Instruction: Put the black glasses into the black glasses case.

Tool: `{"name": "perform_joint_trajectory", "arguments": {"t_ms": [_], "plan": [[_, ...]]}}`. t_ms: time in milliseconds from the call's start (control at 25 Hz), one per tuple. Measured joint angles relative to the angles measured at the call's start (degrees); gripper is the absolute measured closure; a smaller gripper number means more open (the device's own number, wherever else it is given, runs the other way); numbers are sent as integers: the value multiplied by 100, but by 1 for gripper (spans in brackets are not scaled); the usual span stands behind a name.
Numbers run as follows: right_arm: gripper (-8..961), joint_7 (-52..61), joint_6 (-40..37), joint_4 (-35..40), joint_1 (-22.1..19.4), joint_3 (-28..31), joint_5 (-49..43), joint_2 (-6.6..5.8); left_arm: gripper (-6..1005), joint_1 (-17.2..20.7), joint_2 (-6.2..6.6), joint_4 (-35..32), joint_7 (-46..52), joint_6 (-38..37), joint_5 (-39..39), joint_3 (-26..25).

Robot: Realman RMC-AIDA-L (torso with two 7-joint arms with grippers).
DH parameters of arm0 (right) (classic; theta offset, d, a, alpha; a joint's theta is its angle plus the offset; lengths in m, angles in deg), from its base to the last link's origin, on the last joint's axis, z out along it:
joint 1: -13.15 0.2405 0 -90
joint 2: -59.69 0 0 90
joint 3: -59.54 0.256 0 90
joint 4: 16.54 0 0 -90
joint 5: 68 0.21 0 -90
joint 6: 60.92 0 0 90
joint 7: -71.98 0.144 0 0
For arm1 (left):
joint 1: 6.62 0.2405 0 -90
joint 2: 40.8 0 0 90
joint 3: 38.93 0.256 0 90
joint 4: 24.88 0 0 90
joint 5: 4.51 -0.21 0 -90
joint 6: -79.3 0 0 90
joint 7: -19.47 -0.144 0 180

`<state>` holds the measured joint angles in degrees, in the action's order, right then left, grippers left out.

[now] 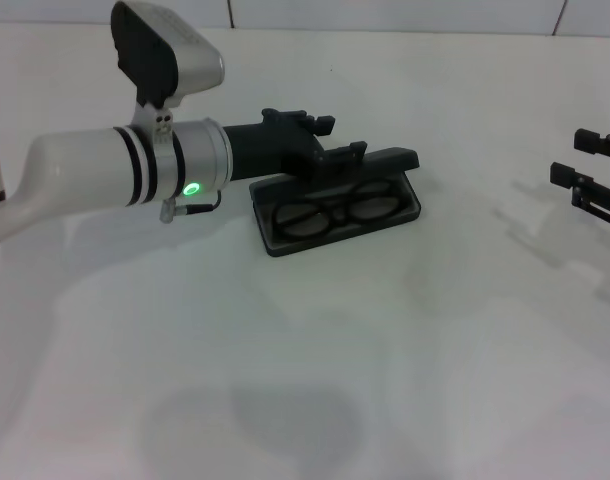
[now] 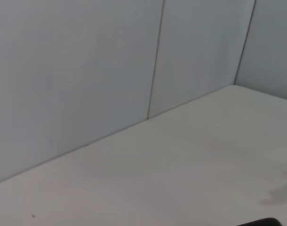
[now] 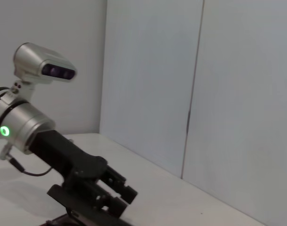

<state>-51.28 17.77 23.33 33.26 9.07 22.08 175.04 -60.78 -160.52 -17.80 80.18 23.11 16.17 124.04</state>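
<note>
Black glasses (image 1: pixel 337 212) lie inside the open black glasses case (image 1: pixel 410 207), centre of head view. Left gripper (image 1: pixel 330 140) sits at the lid's back edge, fingers spread w/ nothing held. Right gripper (image 1: pixel 590 165) idles far right, fingers apart. Glasses look light, thin, fragile; case lid's stiff, so push its rim.

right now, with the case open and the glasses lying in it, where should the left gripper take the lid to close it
Take the raised lid of the black glasses case along its far long edge, coming from behind, where the left gripper is. The lid stands up behind the tray, hinged along the back, so pushing its free edge forward and down should fold it over the black glasses. The right gripper waits apart at the table's right.
</note>
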Motion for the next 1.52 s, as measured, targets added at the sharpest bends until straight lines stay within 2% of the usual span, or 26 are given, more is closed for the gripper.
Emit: {"name": "perform_joint_trajectory", "arguments": {"t_ms": [600,720,800,880,1000,1080,1240,1280,1320,1360,1520], "plan": [[489,6,-88,-51,98,2,20,29,398,329,-2,-160,-614,-134,92,-1],[489,93,-91,-48,203,-6,54,53,398,501,22,-123,-987,-913,546,-1],[489,333,-125,46,334,-86,-6,52,398,722,44,-82,-1405,-1886,1101,-2],[490,1006,-337,468,489,-396,-291,25,398,900,78,-79,-1632,-2499,1493,-2],[490,2280,-854,1528,623,-1132,-1170,24,398,1119,161,-57,-1720,-3111,1938,-3],[490,3208,-1156,2404,651,-1835,-2093,34,398,1167,200,-30,-1689,-3187,2013,-3],[490,5107,-1596,4021,641,-3348,-4741,56,398,1196,191,38,-1675,-3178,2006,-3],[490,5608,-1803,4246,618,-3729,-5484,59,398,1195,176,62,-1676,-3179,1997,-3],[490,5608,-1803,4246,618,-3729,-5484,59,398,1195,164,83,-1676,-3179,1989,-3],[490,6680,-2362,4555,511,-4563,-6985,68,398,1192,146,111,-1676,-3180,1988,-2],[490,7248,-3228,4522,255,-5195,-7996,73,398,1193,129,135,-1677,-3192,1954,-2]]}}
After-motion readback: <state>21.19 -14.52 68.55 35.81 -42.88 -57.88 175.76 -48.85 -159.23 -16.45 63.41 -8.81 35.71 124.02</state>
